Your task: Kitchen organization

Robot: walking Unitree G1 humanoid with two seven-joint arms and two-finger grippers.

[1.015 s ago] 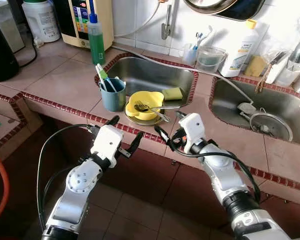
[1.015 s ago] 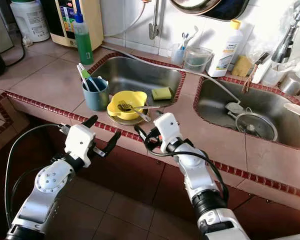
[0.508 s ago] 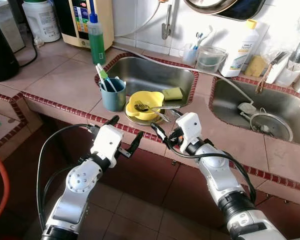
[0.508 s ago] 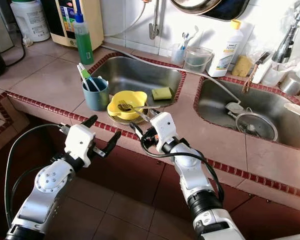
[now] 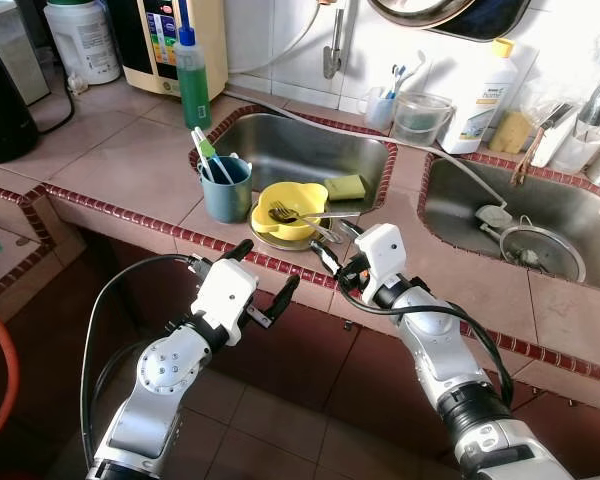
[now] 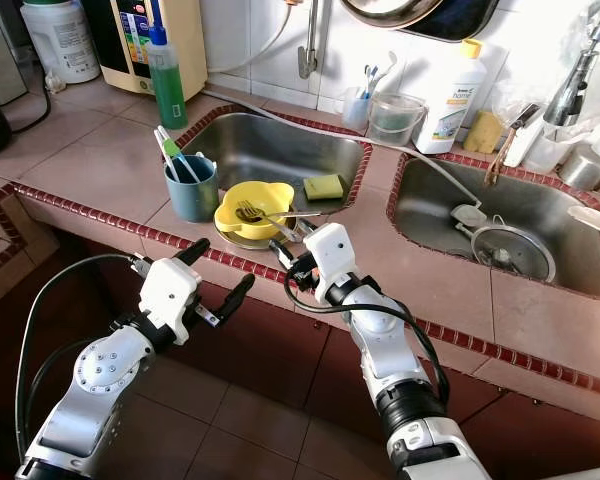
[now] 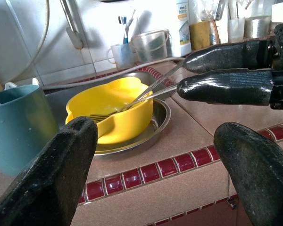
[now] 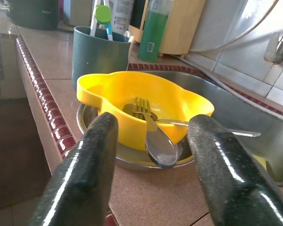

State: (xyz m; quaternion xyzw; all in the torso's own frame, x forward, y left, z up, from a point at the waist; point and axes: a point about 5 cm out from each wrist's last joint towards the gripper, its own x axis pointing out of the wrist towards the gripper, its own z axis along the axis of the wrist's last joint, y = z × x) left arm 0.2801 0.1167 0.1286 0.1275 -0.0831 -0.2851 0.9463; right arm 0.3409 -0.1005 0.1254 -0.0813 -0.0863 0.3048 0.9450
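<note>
yellow plastic bowl (image 5: 291,207) sits on a round metal plate (image 5: 270,238) at the near edge of the tiled surface (image 5: 120,165), just in front of the left sink (image 5: 300,148). a fork (image 8: 142,109) and a spoon (image 8: 161,148) lie in it. their handles stick out to the right, past the rim of the bowl, so their long way runs left to right and a little toward the right arm.

the right hand (image 5: 336,256) is the nearer one. it is just beside the near right side of the plate, by the spoon and the handle ends. its two black fingers (image 8: 87,172) are spread apart and hold nothing. from its own camera the bowl and the spoon sit right in the gap between the fingers, so i think a short reach forward would get them.

the left hand (image 5: 263,269) hangs lower, in front of the red tile edge, below and to the near left of the bowl. its fingers are wide open too and it holds nothing. it looks straight at the bowl but is farther off.

a blue cup (image 5: 226,187) with toothbrushes stands just left of the bowl. a yellow sponge (image 5: 345,186) lies just past the bowl in the left sink. a green bottle (image 5: 191,78) stands far back on the left.
</note>
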